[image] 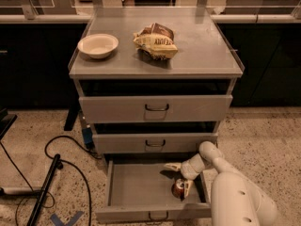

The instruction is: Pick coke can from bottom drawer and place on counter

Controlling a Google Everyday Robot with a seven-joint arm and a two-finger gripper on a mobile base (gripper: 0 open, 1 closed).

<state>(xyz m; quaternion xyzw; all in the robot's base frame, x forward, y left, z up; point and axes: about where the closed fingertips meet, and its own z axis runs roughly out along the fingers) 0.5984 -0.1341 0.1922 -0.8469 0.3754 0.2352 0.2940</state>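
The bottom drawer [136,187] stands pulled out, grey with a flat floor and a small dark handle on its front. The coke can [178,189] sits at the drawer's right side, small and red. My gripper [180,177] reaches into the drawer from the right on a white arm. Its fingers are spread, one [172,166] behind the can and one [187,188] at the can's right side. The can rests on the drawer floor. The counter [197,51] is the grey top of the cabinet above.
A white bowl [98,45] and a yellow-and-brown snack bag [155,42] lie on the counter. The two upper drawers [155,108] are slightly open. Black cables and a stand [47,182] lie on the floor at left. A dark bench runs behind.
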